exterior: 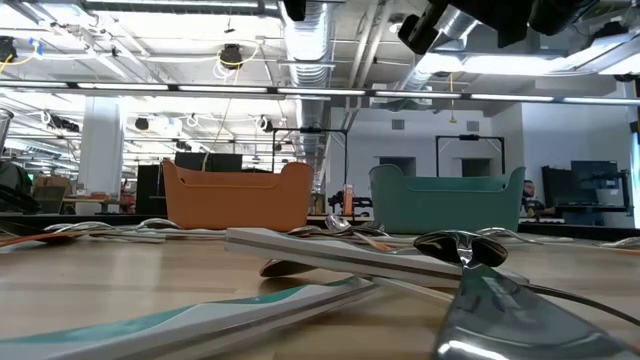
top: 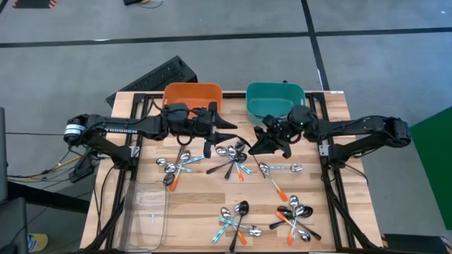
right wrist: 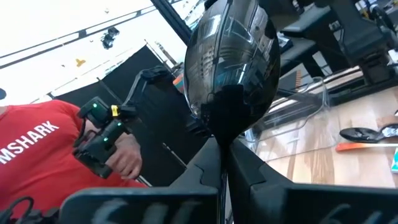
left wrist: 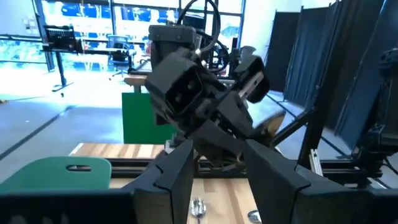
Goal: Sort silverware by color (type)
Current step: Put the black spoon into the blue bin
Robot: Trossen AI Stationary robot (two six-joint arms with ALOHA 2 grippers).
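two tools above the table's middle: right tool (right wrist: pixel 222 163) clenched on a dark spoon (right wrist: pixel 231 59), left tool (left wrist: pixel 217 177) released.

The table (top: pixel 212 197) is pale, matt wood planks. Spoons (top: pixel 233 161) have glossy metal bowls. The orange bin (top: pixel 192 94) and teal bin (top: pixel 274 97) look like smooth plastic.

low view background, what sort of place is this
Probably a robotics lab or workshop in an open industrial hall. Bare ducts and pipes run under the ceiling, workbenches with monitors line the back, and two robot arms work at a wooden table holding an orange bin and a teal bin.
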